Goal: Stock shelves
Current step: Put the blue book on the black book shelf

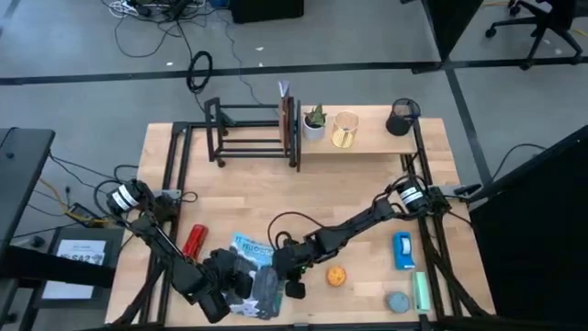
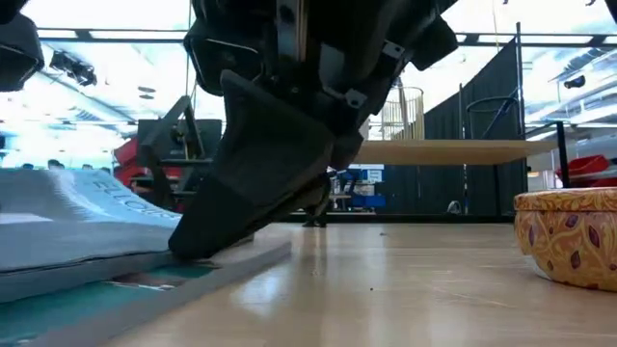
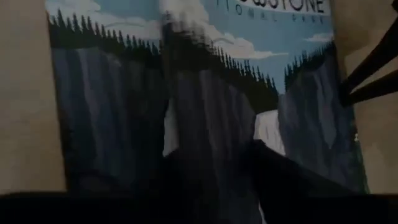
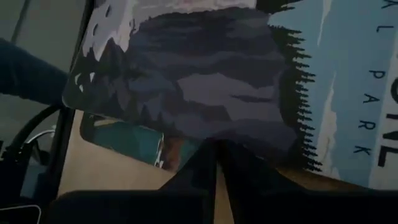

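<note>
Two shelves stand at the table's far edge, well apart from both grippers: the black metal-bar rack (image 1: 250,133) toward the left with its long axis running left-right along that edge, upright ends at each side; the pale wooden plank shelf (image 1: 367,140) just beside it to the right, long axis likewise left-right, carrying a small potted plant (image 1: 315,121), a gold cup (image 1: 345,130) and a black mesh cup (image 1: 401,117); both arms reach to the near edge — left gripper (image 1: 220,287) low over a blue book (image 1: 250,253), right gripper (image 1: 287,267) coming in from the right, fingers pressed down at the book's edge in the low view; cannot tell whether either pincer is wide or narrow; a second flat book (image 2: 145,281) lies beneath; red can (image 1: 195,241) left of the books; orange patterned round box to their right.
</note>
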`<state>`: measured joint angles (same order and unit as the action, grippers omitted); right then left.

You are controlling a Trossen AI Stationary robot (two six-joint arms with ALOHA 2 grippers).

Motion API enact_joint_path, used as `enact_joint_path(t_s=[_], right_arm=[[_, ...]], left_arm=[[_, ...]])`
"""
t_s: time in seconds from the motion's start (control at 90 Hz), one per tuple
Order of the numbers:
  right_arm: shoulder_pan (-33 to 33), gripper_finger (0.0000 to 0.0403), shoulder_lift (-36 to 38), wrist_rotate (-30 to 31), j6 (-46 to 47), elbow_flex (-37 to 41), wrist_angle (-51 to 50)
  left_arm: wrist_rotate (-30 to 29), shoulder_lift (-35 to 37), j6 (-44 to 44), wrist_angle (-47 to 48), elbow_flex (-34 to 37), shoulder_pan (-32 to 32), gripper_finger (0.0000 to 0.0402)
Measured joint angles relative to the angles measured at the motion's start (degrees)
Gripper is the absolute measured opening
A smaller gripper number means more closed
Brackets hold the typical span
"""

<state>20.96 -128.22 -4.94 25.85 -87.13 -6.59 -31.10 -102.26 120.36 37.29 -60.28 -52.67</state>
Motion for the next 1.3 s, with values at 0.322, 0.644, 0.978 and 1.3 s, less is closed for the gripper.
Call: enact_joint_path(t_s=[0.322,0.644,0.978,1.3], right_arm=[[0.1,0.0000,5.4,6.1,-0.5,0.3,-9.1],[3.0,0.0000,11.4,11.3,-0.9,0.2,-19.8],[3.4,0.0000,12.8,13.2,3.8,0.2,-24.1],[3.3,0.0000,20.7,10.4,8.9,0.2,-33.9]], left_arm=[[0.7,0.0,-1.6,26.5,-15.3,-0.4,0.0003],[-21.4,2.5,-0.1,52.1,-30.4,-0.2,0.0001],[-39.6,4.5,-18.8,52.8,-30.5,10.4,0.0000],[-49.2,9.7,-28.8,52.9,-33.0,22.9,0.0000]])
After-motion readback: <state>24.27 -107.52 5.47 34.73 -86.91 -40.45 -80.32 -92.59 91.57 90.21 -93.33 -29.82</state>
